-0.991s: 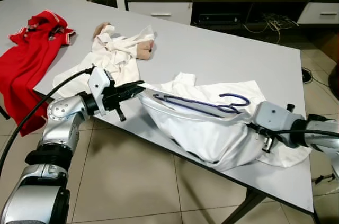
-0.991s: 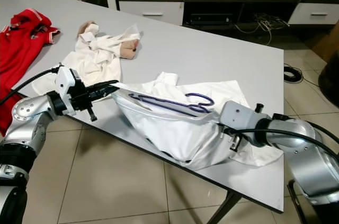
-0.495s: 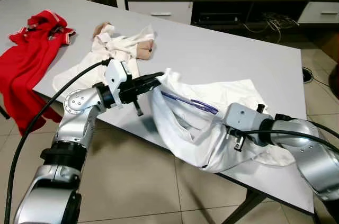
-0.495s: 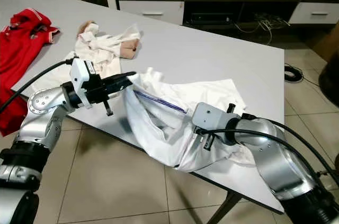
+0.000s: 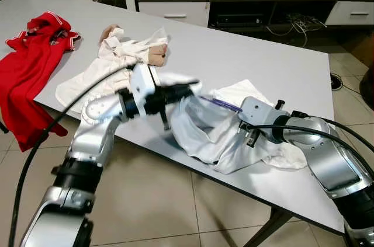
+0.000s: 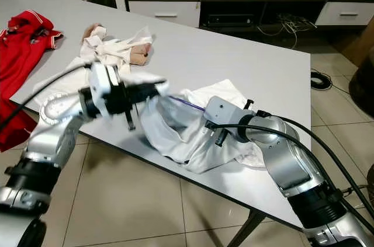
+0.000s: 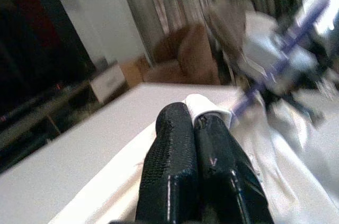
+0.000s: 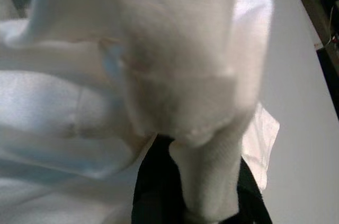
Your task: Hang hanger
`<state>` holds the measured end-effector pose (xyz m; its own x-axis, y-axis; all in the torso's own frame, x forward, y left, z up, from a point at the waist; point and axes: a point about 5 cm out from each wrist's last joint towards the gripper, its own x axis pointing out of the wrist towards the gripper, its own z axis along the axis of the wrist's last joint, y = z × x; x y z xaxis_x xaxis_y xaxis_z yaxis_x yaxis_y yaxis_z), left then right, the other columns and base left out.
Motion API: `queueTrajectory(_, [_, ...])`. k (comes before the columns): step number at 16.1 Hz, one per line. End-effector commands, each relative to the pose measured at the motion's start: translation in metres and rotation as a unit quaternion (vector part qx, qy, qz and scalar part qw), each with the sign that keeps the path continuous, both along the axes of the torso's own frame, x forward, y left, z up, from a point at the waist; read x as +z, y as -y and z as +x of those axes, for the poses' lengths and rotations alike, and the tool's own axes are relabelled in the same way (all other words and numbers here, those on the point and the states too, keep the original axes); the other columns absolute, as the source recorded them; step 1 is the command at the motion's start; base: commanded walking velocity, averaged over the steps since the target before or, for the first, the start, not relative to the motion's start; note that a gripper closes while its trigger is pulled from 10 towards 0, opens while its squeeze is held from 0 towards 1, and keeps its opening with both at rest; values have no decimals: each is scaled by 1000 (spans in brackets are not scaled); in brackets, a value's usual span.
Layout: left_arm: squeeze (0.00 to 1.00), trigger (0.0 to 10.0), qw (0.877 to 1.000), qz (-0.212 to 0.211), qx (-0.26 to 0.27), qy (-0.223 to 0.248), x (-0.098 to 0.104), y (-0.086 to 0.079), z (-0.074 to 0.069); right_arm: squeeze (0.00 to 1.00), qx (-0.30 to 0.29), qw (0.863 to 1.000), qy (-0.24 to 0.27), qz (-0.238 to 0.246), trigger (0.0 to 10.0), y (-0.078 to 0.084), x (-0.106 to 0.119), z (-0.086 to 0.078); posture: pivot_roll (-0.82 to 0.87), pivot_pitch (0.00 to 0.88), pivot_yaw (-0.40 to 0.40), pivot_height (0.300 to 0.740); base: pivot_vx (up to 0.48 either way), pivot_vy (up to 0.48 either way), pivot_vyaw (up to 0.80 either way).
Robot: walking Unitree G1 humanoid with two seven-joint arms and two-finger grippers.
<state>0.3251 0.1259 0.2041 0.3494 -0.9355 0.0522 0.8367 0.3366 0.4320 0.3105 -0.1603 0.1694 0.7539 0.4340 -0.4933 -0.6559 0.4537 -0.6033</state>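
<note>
Grippers (image 5: 190,89) (image 8: 204,203) clamping white shirt (image 5: 201,133)

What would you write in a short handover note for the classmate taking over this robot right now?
Left gripper: shut on an edge of the white shirt.
Right gripper: shirt cloth between its fingers, at the other side.
The shirt is bunched at the table edge. The purple hanger lies partly inside it.
Done: both sides gripped.
Left: seat the shirt on the hanger, then hang it.
The red shirt and the other white clothes lie untouched.
</note>
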Motion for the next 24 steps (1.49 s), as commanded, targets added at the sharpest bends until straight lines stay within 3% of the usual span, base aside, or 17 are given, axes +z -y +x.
queueTrajectory(1, [0,0,1000,26,-9,13,-1,6,-4,0,-5,1000,24,2,0,2,12,5,20,38,4,740,0,0,0])
queueTrajectory(4, [0,0,999,38,-17,14,-6,14,-7,0,8,999,23,29,0,-9,14,5,26,37,5,740,0,0,0])
queueTrajectory(11, [0,0,999,20,-10,38,2,25,-6,0,1,998,33,51,0,-10,19,8,28,36,5,740,0,0,0])
queueTrajectory(12, [0,2980,999,28,4,42,1,23,-4,0,-3,998,30,62,0,-9,19,8,28,35,3,740,0,0,0])
queueTrajectory(13, [0,10000,998,28,25,46,2,19,-1,0,-7,997,26,71,0,-7,18,8,28,35,2,740,0,0,0])
queueTrajectory(15, [0,10000,997,11,53,47,9,11,5,0,-16,996,18,85,0,-1,17,7,30,36,0,740,0,0,0])
queueTrajectory(16, [0,10000,990,-81,100,58,33,-3,13,0,-35,993,16,108,0,4,18,8,27,38,-1,740,0,0,0])
queueTrajectory(17, [941,10000,983,-135,114,57,46,-10,14,0,-45,992,19,116,0,7,18,10,27,38,-2,740,0,0,0])
queueTrajectory(18, [1000,10000,983,-133,113,64,49,-13,13,0,-48,991,19,125,0,7,19,10,28,39,-4,740,0,0,0])
queueTrajectory(20, [1000,10000,983,-107,128,77,46,-15,14,0,-50,988,16,147,0,4,20,11,32,39,-6,740,0,0,0])
queueTrajectory(21, [0,10000,981,-121,134,67,46,-16,14,0,-54,986,16,157,0,3,20,11,32,40,-7,740,0,0,0])
queueTrajectory(24, [0,10000,971,-185,141,60,53,-17,13,0,-61,982,11,177,0,0,17,12,33,42,-6,740,0,0,0])
